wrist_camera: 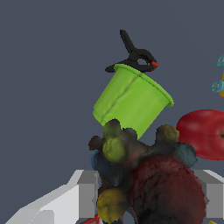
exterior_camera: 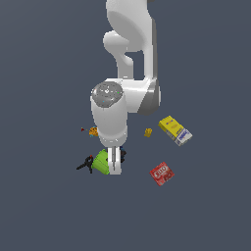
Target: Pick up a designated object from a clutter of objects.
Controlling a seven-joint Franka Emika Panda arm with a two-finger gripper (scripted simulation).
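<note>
grey floor (exterior_camera: 44, 206), green cup (exterior_camera: 102, 162), red box (exterior_camera: 162, 173)

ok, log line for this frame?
phase: grasp | pincer: around dark clump, closure unclear | green cup: on side, adjacent | black clamp: beside cup

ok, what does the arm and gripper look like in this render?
Arm: glossy white rounded links with grey panels along the side; a speckled grey round cap tops the wrist joint. Gripper: white, with light grey blocky fingers in the wrist view. No cables, markings or logos visible.
</note>
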